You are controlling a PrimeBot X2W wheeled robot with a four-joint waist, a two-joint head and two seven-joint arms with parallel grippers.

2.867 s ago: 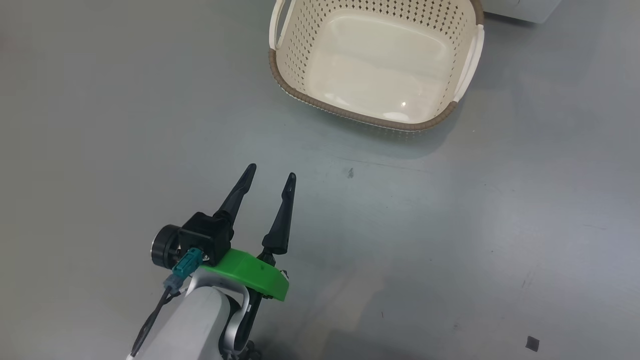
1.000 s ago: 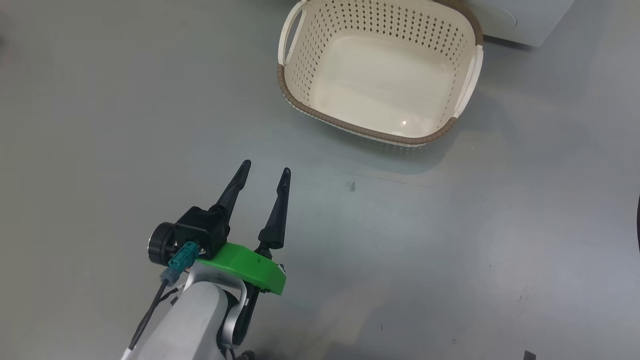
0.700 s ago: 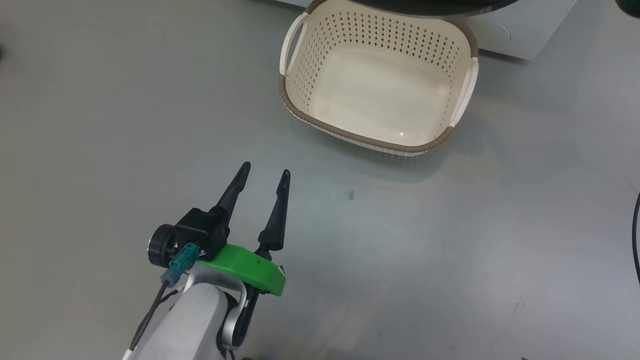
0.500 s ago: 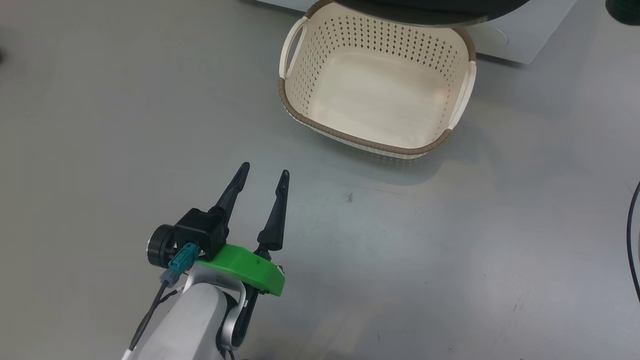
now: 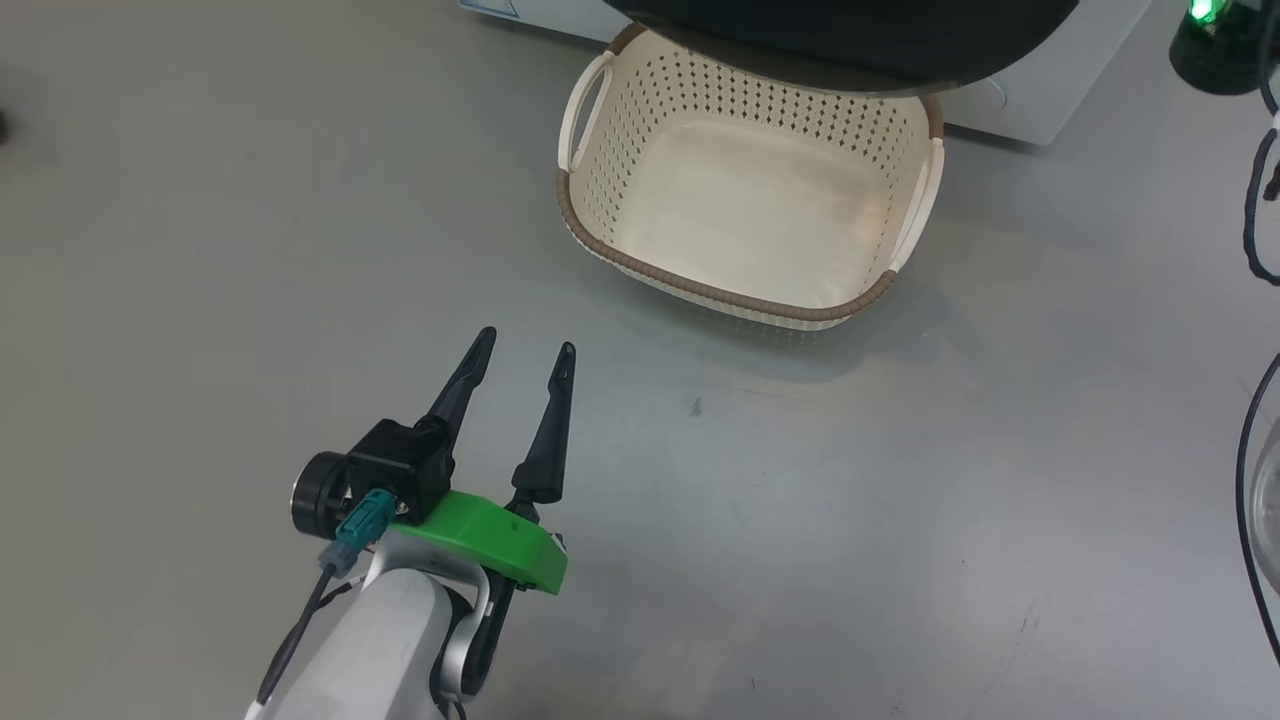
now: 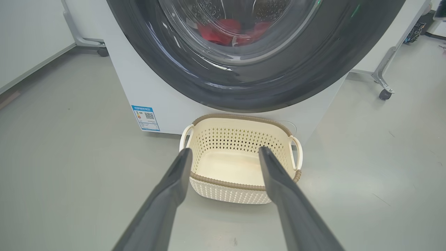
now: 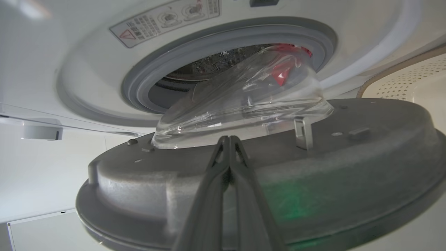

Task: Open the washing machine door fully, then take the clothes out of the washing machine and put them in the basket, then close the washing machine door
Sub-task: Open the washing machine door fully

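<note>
The washing machine door (image 6: 278, 80) has a wide black rim and a glass bowl, and the red clothes (image 6: 223, 31) show through the glass. Below it on the floor stands the cream basket (image 5: 700, 290), with nothing in it. My left gripper (image 5: 527, 342) hovers open over the floor, short of the basket (image 6: 209, 179). In the right wrist view the door (image 7: 348, 164) stands ajar from the washing machine (image 7: 87, 69). My right gripper (image 7: 228, 137) is shut and lies along the door's grey inner face, tips by the glass bowl. Red clothes (image 7: 282, 71) sit in the drum.
A dark device with a green light (image 5: 1215, 40) and a black cable (image 5: 1250, 210) are at the right edge. Wheeled frame legs (image 6: 383, 90) stand beside the machine. A blue label (image 6: 146, 118) marks its lower front. Grey floor (image 5: 900, 500) lies around the basket.
The head camera has tilted up: the basket has slid down the picture and the door's black rim has come in at the top. My left gripper holds its place, still open.
</note>
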